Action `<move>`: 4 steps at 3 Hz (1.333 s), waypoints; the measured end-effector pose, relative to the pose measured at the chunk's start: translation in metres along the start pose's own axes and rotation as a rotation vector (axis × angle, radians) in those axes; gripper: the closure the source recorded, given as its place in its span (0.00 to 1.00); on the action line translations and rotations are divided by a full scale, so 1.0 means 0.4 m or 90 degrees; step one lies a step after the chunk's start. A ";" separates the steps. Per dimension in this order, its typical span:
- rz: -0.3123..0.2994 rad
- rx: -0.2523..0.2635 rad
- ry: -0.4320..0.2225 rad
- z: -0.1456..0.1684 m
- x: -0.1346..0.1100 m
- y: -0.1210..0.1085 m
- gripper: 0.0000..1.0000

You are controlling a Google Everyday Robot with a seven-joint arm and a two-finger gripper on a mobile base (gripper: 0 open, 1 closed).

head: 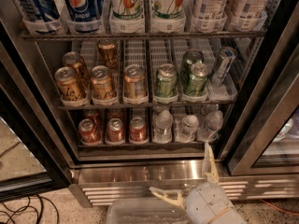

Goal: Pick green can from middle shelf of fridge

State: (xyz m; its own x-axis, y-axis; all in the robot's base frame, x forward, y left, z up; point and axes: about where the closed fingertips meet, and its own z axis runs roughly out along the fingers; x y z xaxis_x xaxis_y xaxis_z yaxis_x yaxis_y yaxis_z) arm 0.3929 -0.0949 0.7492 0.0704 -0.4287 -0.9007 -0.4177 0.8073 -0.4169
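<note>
The fridge (140,171) stands open in front of me. On its middle shelf (140,104), in white lane trays, three green cans stand right of centre: one at the front (166,81), one to its right (196,78) and one behind that (190,59). Gold-brown cans (103,82) fill the left lanes. A slim silver-blue can (223,65) leans at the far right. My gripper (187,178) is low at the bottom of the view, in front of the steel base grille and below the green cans. It is open and empty, with pale fingers (209,160) spread wide.
Soda cans fill the top tier. Red cans (114,129) and water bottles (163,125) fill the bottom tier. A clear plastic bin (140,213) sits on the floor left of the gripper. Glass doors (266,125) flank the opening. Cables (23,211) lie at lower left.
</note>
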 end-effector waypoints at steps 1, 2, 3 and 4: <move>-0.049 0.055 -0.018 0.032 -0.034 -0.024 0.00; -0.077 0.113 -0.026 0.061 -0.057 -0.047 0.00; -0.104 0.163 -0.023 0.094 -0.074 -0.066 0.06; -0.117 0.229 -0.001 0.121 -0.074 -0.114 0.25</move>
State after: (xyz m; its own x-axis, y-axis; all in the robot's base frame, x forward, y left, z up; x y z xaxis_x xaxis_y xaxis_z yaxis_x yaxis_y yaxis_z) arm 0.4537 -0.0994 0.7887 0.1164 -0.5784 -0.8074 -0.0547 0.8080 -0.5867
